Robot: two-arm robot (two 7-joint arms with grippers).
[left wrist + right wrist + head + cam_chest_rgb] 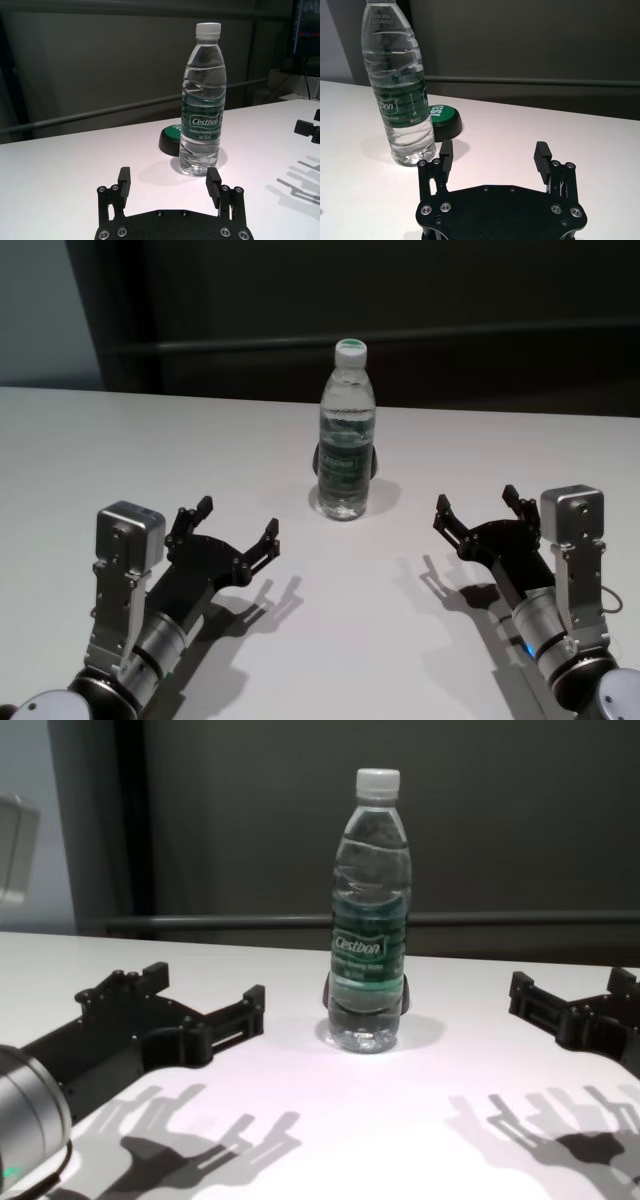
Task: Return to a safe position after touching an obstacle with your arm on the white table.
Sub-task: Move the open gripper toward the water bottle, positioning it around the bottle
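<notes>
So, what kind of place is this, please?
Probably an indoor robot test room, not a home. A plain white table stands before a dark wall with a rail. It bears only a water bottle and a dark green-topped button, between the open left gripper and open right gripper.

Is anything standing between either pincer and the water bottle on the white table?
Nothing visible does. The left pincer and right pincer are both open, over bare white table, short of the upright water bottle. The small dark button sits behind the bottle, not in between.
</notes>
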